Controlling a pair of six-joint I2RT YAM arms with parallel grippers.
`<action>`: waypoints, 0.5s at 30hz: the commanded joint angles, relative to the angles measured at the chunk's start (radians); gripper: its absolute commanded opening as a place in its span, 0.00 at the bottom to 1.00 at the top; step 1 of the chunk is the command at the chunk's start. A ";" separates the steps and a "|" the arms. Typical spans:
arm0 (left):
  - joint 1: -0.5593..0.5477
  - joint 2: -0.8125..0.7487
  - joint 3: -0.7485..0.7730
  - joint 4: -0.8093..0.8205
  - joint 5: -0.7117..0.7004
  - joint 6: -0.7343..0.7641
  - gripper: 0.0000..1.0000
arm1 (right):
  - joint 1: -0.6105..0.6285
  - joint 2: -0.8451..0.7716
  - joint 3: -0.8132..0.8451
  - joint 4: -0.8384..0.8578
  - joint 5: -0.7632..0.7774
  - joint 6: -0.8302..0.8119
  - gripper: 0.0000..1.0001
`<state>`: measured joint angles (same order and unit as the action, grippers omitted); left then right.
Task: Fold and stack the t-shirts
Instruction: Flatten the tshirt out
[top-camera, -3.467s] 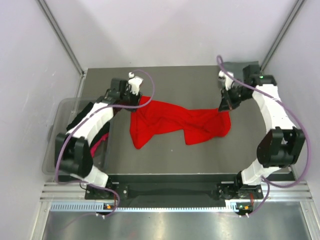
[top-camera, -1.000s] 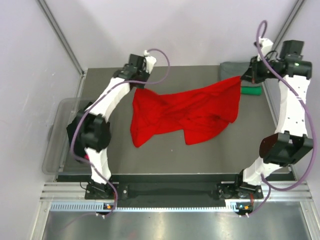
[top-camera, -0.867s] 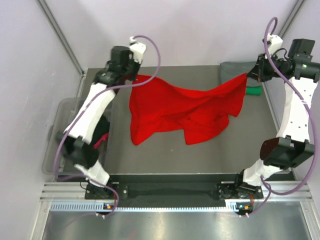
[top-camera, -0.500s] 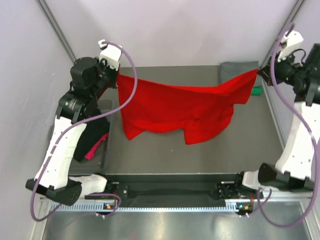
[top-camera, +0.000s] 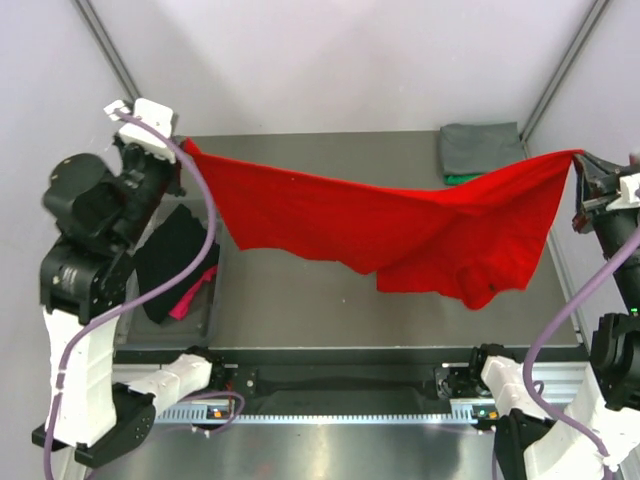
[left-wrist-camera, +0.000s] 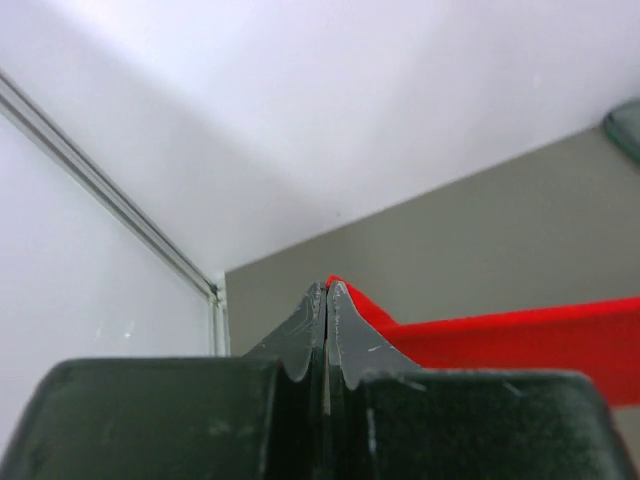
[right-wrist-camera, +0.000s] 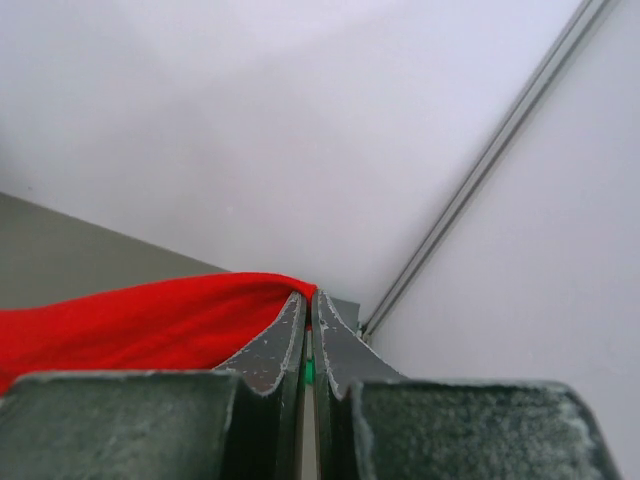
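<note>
Both hands are clamped shut on cloth. The left hand (top-camera: 178, 148) pinches one top corner of the bright red cloth t-shirt (top-camera: 400, 225), and the right hand (top-camera: 578, 158) pinches the opposite corner. Each wrist view shows the fingers pressed together with a red edge caught between them.

A few seconds ago this shirt lay crumpled on the dark grey desk (top-camera: 320, 310), with the hands low at its far edge. Since then the arms have risen and swung wide apart, and the shirt now hangs in the air between them. Its top edge is drawn nearly taut and its body sags in folds toward the right. I cannot tell whether the lowest fold clears the desk.

I judge that the garment is being opened out so it can be laid flat for folding. It is not smooth yet, because the right half is bunched and doubled over.

A folded grey t-shirt (top-camera: 480, 148) sits on a green t-shirt (top-camera: 455, 180) at the far right corner, well behind the hanging cloth. A black t-shirt (top-camera: 175, 260) and a magenta t-shirt (top-camera: 195, 295) wait in the translucent grey plastic tub (top-camera: 208, 322) at the left.
</note>
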<state>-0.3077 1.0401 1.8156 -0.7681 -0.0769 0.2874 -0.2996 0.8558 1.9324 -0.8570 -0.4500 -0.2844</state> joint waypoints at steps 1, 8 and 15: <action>0.016 -0.014 0.079 0.012 0.011 -0.004 0.00 | -0.015 0.019 0.052 0.033 0.054 0.024 0.00; 0.016 0.084 0.123 0.073 -0.055 0.067 0.00 | -0.013 0.101 0.073 0.110 0.122 -0.002 0.00; 0.016 0.181 0.016 0.204 -0.104 0.113 0.00 | -0.013 0.247 0.045 0.176 0.126 -0.001 0.00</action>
<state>-0.2985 1.1767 1.8652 -0.6636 -0.1265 0.3630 -0.2996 1.0260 1.9823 -0.7536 -0.3656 -0.2859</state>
